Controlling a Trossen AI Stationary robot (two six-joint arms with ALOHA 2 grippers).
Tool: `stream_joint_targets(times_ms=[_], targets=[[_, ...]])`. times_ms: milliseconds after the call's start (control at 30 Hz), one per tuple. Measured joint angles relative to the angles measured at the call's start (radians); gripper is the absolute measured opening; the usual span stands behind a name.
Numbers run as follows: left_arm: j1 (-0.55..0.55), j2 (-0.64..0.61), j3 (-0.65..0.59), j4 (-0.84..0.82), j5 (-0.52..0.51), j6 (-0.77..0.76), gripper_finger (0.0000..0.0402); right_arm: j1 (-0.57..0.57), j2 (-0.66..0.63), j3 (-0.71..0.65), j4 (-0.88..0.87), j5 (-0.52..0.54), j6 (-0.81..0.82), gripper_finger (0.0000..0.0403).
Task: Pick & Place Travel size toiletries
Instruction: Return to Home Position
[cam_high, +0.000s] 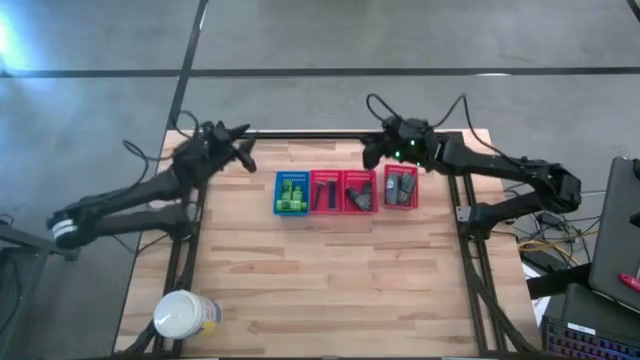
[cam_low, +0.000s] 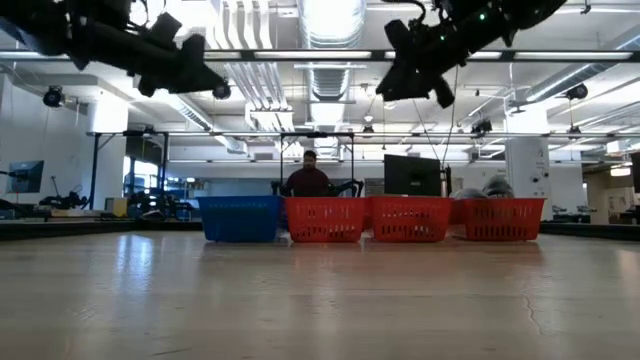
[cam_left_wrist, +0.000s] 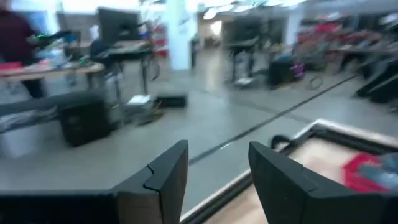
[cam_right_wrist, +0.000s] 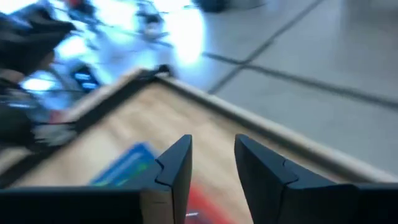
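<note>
The travel-size toiletries appear to be sorted into the row of four baskets at the far middle of the tabletop (cam_high: 330, 280). Green bottles (cam_high: 291, 191) lie in the blue basket (cam_high: 278, 206), dark items in the two middle red baskets (cam_high: 326, 175), and grey containers (cam_high: 400, 186) in the right red basket (cam_high: 413, 198). The right hand (cam_high: 371, 152) hovers high over the far edge, just behind the red baskets, fingers apart with nothing between them. The left hand (cam_high: 243, 150) hangs over the far left corner, well apart from the row, likewise parted and empty. The main risk seems to lie with the right arm. If it sinks while swinging home, a finger could clip a light basket rim and shove or tip it, and the cable looped behind its wrist might snag. From table height the basket walls hide nearly everything inside. From above, the dark items are small, but two slim ones can be made out in the first red basket. The wrist views catch only scraps of the baskets. A white jar (cam_high: 183, 316) sits near the front left corner, and a person (cam_low: 309, 178) shows beyond the table.
</note>
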Motion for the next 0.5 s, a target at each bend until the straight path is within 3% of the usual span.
stream_joint_targets(times_ms=[33, 200, 333, 500], targets=[[0.033, -0.001, 0.024, -0.049, 0.015, -0.001, 0.0175, -0.012, -0.001, 0.024, -0.040, 0.030, -0.032, 0.0116], [0.139, -0.016, 0.176, -0.322, 0.277, 0.039, 0.0169, -0.048, -0.002, 0.136, -0.136, 0.056, -0.165, 0.0105], [0.167, -0.056, 0.258, -0.447, 0.303, 0.115, 0.0151, -0.072, 0.001, 0.170, -0.142, 0.056, -0.275, 0.0093], [0.191, -0.168, 0.306, -0.568, 0.302, 0.187, 0.0121, -0.129, 0.001, 0.178, -0.142, 0.062, -0.282, 0.0074]])
